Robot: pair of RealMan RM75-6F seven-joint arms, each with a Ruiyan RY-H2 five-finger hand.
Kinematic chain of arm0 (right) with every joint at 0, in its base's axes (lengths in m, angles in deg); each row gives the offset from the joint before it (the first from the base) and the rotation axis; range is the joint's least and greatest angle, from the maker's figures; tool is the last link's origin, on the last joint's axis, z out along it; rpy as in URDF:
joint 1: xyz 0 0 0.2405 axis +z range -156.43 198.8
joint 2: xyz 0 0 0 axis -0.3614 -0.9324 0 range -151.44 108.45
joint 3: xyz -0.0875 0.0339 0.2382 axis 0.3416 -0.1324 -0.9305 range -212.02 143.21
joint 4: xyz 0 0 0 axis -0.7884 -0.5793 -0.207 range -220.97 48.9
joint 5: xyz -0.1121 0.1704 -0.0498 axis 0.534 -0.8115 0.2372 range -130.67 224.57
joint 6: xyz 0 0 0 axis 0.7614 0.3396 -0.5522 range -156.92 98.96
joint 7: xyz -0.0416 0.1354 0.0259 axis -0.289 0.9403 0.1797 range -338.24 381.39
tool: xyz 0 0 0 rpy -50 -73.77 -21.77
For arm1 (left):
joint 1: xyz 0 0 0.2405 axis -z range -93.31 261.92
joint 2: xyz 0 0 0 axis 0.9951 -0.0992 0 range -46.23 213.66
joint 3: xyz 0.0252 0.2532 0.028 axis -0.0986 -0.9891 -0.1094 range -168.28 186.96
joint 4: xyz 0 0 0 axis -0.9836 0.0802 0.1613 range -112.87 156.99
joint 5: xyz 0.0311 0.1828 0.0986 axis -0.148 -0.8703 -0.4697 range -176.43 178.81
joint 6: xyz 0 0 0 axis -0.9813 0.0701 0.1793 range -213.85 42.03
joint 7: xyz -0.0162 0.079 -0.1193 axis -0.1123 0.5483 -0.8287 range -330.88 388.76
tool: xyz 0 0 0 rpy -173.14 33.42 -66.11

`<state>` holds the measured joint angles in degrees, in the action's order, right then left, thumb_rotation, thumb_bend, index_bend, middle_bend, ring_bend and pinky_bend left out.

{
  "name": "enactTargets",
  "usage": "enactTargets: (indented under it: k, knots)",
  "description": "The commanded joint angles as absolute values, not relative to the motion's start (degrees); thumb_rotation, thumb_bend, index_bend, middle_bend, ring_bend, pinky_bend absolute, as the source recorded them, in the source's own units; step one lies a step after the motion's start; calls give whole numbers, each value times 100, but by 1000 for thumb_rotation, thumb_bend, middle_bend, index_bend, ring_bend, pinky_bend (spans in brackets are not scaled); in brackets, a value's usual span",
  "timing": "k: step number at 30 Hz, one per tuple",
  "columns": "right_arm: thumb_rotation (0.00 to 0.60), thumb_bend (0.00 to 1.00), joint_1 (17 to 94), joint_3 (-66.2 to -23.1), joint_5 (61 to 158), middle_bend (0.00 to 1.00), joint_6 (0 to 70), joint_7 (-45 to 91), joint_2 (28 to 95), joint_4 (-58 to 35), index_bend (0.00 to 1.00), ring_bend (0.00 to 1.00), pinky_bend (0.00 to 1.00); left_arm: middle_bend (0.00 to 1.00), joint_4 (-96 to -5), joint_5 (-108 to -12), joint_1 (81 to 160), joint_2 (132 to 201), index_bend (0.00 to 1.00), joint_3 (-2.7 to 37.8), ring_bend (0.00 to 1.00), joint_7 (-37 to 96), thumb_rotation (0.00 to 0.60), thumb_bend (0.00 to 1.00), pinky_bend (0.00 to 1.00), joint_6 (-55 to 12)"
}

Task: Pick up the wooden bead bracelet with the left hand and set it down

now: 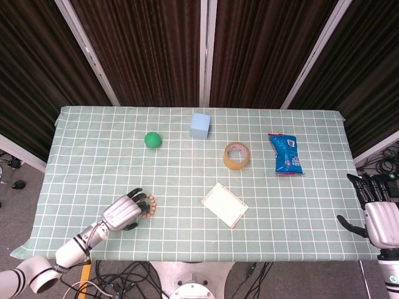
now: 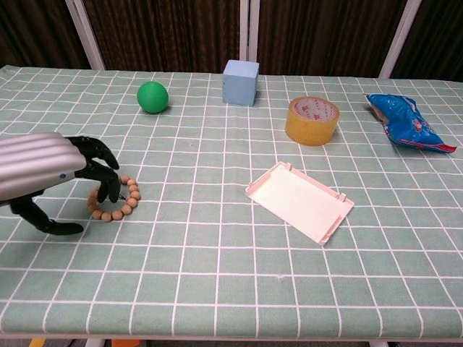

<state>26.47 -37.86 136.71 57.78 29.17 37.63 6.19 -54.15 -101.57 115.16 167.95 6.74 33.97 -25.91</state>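
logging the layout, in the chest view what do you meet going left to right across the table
left hand → wooden bead bracelet → green ball → blue cube → white tray → tape roll → blue snack bag

Left hand (image 2: pixel 54 173) reaching over the wooden bead bracelet (image 2: pixel 118 202) at the near left of the table (image 2: pixel 217 289).

The hand enters from the left edge with its dark fingers (image 2: pixel 101 163) curved down over the left part of the bracelet, covering some beads; the thumb (image 2: pixel 43 220) rests apart on the cloth, nearer the viewer. Whether the fingers grip the beads cannot be told. A green ball (image 2: pixel 153 97) lies far left, a pale blue cube (image 2: pixel 241 82) far centre, a roll of tape (image 2: pixel 312 121) right of centre, and a blue snack bag (image 2: pixel 409 123) far right. A white tray (image 2: pixel 299 201) lies near centre, well apart from the bracelet.
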Motion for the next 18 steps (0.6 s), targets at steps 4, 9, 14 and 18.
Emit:
enactTargets:
  k: [4, 9, 14, 18]
  knots:
    - [600, 74, 2651, -3795, 13637, 129, 5753, 2945, 3763, 607, 19, 0, 10, 445, -5244, -10033, 11603, 16971, 426, 688, 173, 3751, 600, 247, 147, -2654]
    - [600, 73, 2650, -3789, 13622, 129, 5732, 2955, 3776, 596, 19, 0, 3, 479, -5140, -10039, 11638, 17049, 452, 638, 174, 3950, 600, 248, 147, -2606]
    - [600, 73, 2640, -3795, 13613, 128, 5746, 2955, 3768, 604, 19, 0, 0, 484, -4975, -10045, 11654, 17139, 461, 603, 174, 4112, 600, 248, 146, -2506]
    - [600, 72, 2634, -3796, 13607, 128, 5747, 2953, 3766, 616, 19, 0, 0, 484, -4861, -10016, 11662, 17200, 486, 574, 174, 4135, 600, 249, 146, -2463]
